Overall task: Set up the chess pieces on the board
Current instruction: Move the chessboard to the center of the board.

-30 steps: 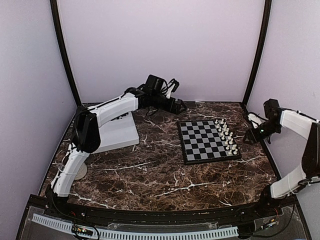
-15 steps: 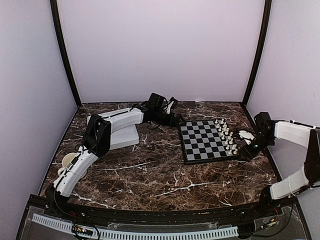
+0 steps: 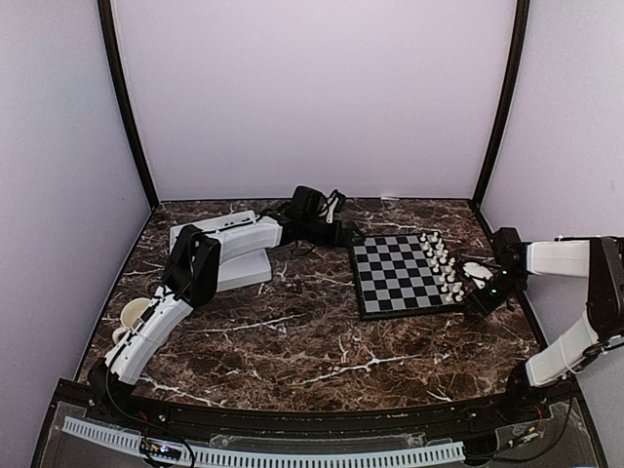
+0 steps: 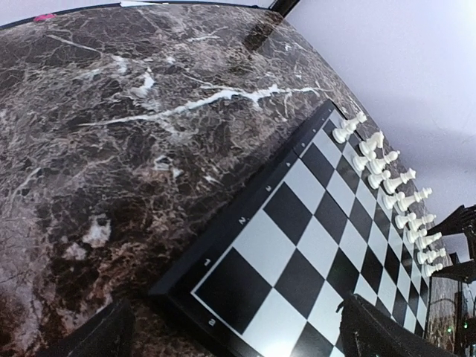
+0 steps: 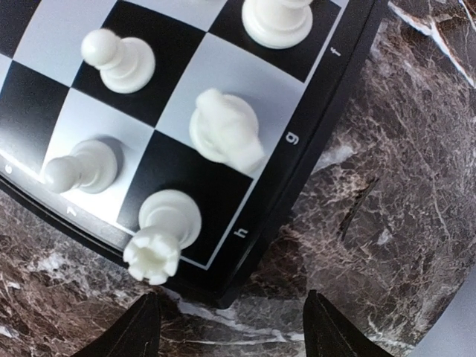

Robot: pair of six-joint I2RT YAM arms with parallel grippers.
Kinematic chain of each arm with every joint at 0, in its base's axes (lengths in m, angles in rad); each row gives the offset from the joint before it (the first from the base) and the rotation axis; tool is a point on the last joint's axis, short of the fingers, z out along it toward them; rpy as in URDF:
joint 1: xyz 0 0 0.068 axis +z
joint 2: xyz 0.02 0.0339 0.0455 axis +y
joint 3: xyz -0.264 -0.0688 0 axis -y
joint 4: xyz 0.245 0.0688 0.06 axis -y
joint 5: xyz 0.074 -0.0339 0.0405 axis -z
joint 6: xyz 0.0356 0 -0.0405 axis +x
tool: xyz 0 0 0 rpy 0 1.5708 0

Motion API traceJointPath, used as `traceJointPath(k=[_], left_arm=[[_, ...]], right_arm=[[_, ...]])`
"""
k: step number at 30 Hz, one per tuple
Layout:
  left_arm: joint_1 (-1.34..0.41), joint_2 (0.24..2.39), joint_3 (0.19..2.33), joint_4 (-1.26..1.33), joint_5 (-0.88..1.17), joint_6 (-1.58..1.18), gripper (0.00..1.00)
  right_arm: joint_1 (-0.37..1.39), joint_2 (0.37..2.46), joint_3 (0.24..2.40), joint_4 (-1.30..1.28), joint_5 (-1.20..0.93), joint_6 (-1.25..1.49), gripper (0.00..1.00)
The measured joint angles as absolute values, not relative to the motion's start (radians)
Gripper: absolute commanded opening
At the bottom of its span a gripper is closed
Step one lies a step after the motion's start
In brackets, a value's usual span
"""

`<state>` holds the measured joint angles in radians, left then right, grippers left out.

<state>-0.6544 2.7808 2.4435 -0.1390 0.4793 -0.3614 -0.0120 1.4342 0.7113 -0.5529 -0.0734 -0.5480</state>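
The board (image 3: 400,278) lies flat on the table (image 3: 292,341), right of centre. White pieces (image 3: 441,265) stand in two rows along its right edge. In the right wrist view, the rook (image 5: 160,238) occupies the corner square marked h, with the knight (image 5: 223,134) on the square beside it.

The left gripper (image 3: 339,232) hangs at the board's far left corner, jaws spread wide and empty. The right gripper (image 5: 234,327) sits low at the near right corner, just outside the rim beside the rook, jaws apart and holding nothing.

A white tray (image 3: 234,268) lies at left.
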Motion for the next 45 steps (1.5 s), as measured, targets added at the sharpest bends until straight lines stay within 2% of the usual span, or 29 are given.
traceJointPath(k=[6, 13, 22, 27, 33, 45], left_arm=[[-0.655, 2.785, 2.414, -0.025, 0.432, -0.435, 0.99], [-0.657, 2.867, 2.471, 0.145, 0.509, -0.530, 0.99], [-0.653, 2.864, 2.454, 0.145, 0.611, -0.479, 0.94], [-0.653, 2.743, 2.256, 0.130, 0.651, -0.421, 0.89], [-0.675, 2.630, 2.072, 0.092, 0.714, -0.377, 0.87], [-0.824, 2.523, 1.914, 0.013, 0.795, -0.289, 0.84]], right_arm=[[-0.012, 1.442, 0.702, -0.514, -0.063, -0.535, 0.66], [-0.012, 1.448, 0.703, -0.495, -0.064, -0.522, 0.66], [-0.012, 1.459, 0.713, -0.493, -0.039, -0.503, 0.66], [-0.041, 1.485, 0.737, -0.466, 0.013, -0.488, 0.66], [-0.112, 1.543, 0.788, -0.416, 0.039, -0.484, 0.65], [-0.135, 1.649, 0.898, -0.405, 0.064, -0.481, 0.64]])
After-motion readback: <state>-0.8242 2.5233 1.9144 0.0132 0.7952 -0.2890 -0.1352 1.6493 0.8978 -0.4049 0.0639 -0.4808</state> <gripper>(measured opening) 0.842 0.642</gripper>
